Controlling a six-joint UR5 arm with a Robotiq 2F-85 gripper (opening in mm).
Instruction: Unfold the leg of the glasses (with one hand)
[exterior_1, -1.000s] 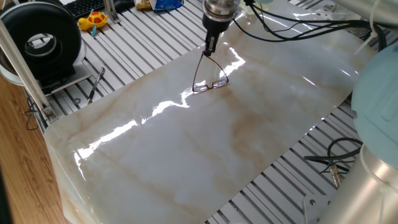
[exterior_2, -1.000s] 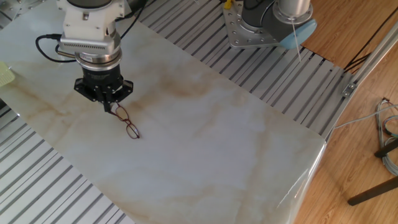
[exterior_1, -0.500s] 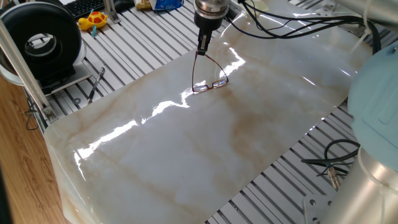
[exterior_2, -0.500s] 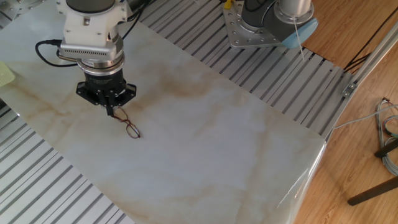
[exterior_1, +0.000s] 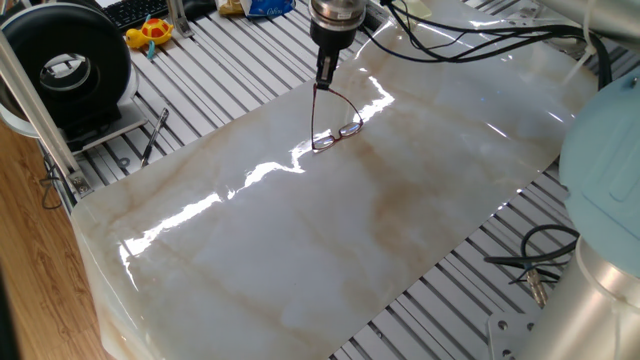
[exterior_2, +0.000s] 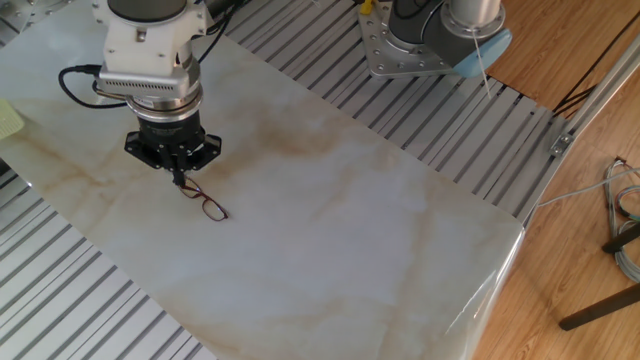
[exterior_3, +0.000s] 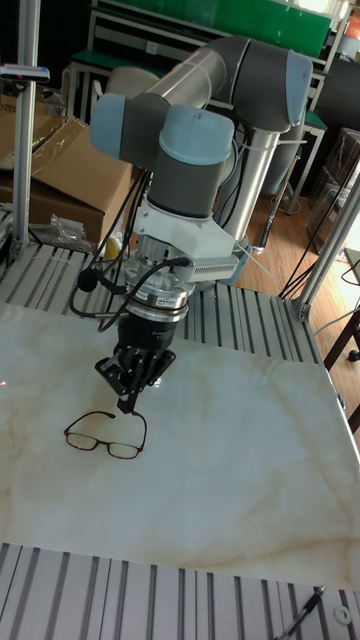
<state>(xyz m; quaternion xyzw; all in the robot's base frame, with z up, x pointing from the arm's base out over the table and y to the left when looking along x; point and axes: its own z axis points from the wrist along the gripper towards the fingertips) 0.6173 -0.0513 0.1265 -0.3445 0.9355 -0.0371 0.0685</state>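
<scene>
Glasses (exterior_1: 337, 131) above marble table (exterior_1: 330, 240), one leg pinched in gripper (exterior_1: 323, 80).
We list the frame hanging over the slab from the narrowed fingers; nearby, a black fan (exterior_1: 66, 62), yellow toy (exterior_1: 150, 32) and pen (exterior_1: 153, 135) sit well apart.

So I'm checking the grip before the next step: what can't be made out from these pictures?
- Contact between the gripper and the temple tip: too small in every view to tell how far in it is pinched.
- The hinges of the glasses: too thin to read.
- The far temple: in one fixed view, glare on the marble sheet washes it out.
- The gripper body: cut off by the top edge in one fixed view.
</scene>
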